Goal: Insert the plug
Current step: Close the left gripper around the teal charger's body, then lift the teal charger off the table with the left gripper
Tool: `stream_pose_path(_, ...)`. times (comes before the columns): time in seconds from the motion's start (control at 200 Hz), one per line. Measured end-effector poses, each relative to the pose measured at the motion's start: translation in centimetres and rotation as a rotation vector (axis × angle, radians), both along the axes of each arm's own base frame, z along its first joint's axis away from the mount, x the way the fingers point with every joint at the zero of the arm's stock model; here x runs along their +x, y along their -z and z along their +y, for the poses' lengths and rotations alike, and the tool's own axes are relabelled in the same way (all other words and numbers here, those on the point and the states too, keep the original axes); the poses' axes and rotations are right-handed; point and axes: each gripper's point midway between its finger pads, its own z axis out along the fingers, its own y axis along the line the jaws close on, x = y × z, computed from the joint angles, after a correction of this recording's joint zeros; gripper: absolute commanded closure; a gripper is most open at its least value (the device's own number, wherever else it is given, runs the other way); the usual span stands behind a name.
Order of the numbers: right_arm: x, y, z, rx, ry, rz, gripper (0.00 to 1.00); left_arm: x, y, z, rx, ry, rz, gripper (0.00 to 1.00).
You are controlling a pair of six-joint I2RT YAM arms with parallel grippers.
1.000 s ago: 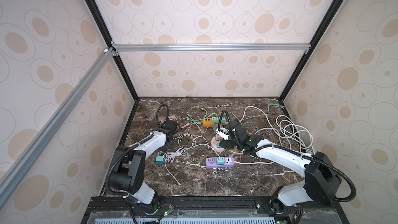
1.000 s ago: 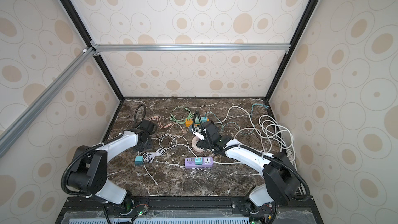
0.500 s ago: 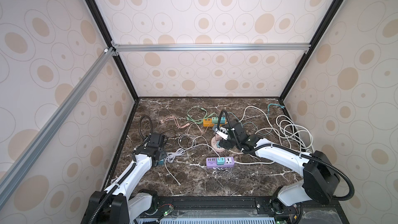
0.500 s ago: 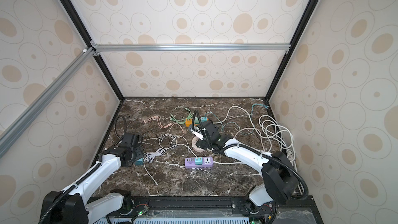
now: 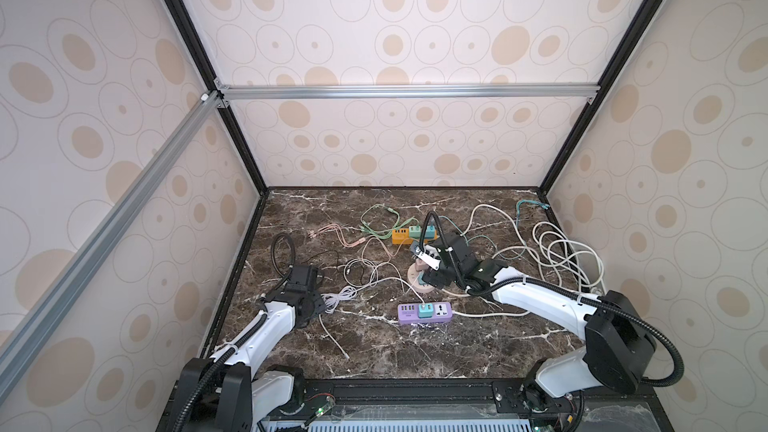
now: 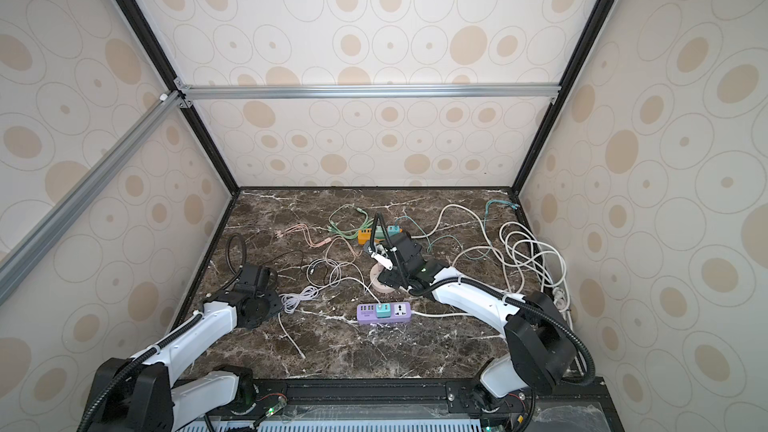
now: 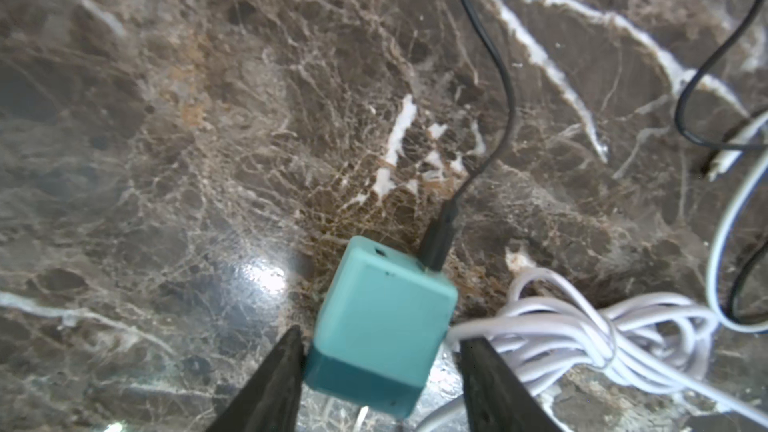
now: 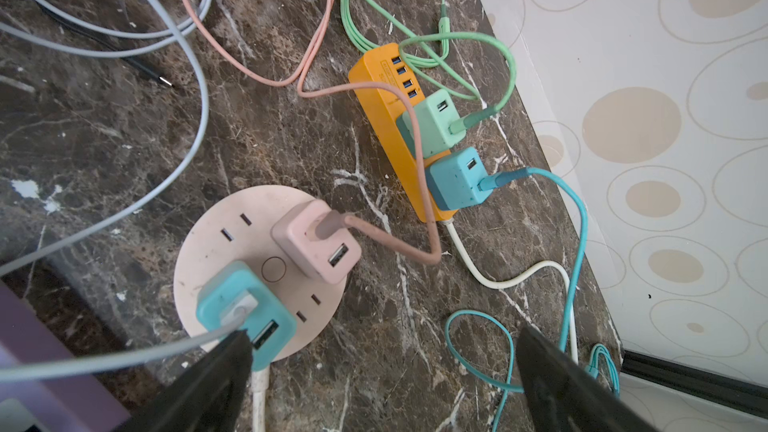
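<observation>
Left wrist view: the plug lies between the two dark fingers of the left gripper.
Plug, shape: a small cube-like charger with rounded corners, lying tilted on the dark marble desk.
Plug, colour: pale teal body, with a darker teal band at the end nearest the gripper.
Plug, ports: two on the far face. One is free, and the other takes a black cable that snakes away over the marble.
Plug, prongs: a glint of metal shows below the dark band, but too little to tell their form.
Plug, place: near the desk's left edge, somewhat nearer the front edge than the back. In both top views the gripper's body covers it.
Left gripper: jaws partly open astride the plug. One finger touches the dark band and the other stands just off the opposite side, so nothing is clamped.
White cable: a loose bundle just beside the plug, reaching to the tip of the free finger.
Right gripper: jaws spread wide and holding nothing, above the round pink socket near the desk's middle.
Round pink socket: carries a pink charger and a teal charger.
Purple power strip: toward the front edge near the middle, well apart from the plug.
Orange power strip: toward the back edge.
</observation>
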Motion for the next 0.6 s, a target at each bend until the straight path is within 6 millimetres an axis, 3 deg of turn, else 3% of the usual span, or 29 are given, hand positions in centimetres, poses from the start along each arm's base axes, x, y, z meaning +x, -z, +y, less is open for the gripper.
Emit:
stream_pose_path(0.31, 0.0, 0.6, 0.0, -0.010, 0.000, 0.012, 0.01, -0.7, 1.0, -1.6, 0.019, 0.069, 0.048, 0.43)
stream_pose_path(0.49, 0.0, 0.9, 0.0, -0.017, 0.000, 0.019, 0.01, -0.7, 1.5, -1.5, 0.039, 0.069, 0.067, 0.47)
stream_pose_path(0.6, 0.0, 1.0, 0.0, -0.018, 0.000, 0.021, 0.01, -0.7, 1.4, -1.5, 0.044, 0.071, 0.067, 0.45)
